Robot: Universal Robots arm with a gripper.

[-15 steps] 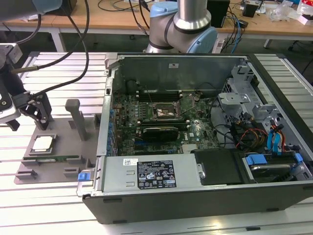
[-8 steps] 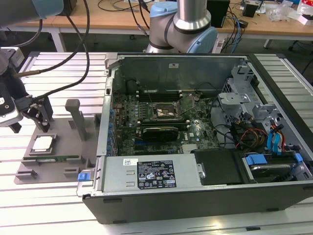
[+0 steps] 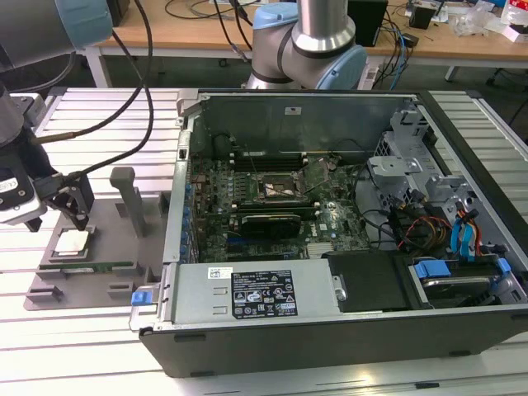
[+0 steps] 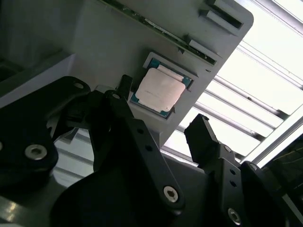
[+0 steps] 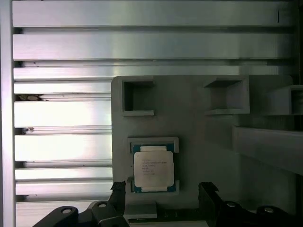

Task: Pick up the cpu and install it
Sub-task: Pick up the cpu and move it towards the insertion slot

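two fingers [image 4: 124, 86] of the gripper [image 3: 70, 216] stand spread, holding nothing, just above the cpu [image 5: 153, 169], which sits square in a pocket of the tray [image 5: 199, 142], seemingly so they can straddle it.

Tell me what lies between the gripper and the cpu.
Nothing. In the exterior view the gripper hangs open just above the cpu, which lies in a pocket of the grey tray; the gap between them is bare.

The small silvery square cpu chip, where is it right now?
The cpu lies in a recess of the grey plastic holder plate at the exterior view's left, outside the open black computer case, just below the open black gripper.
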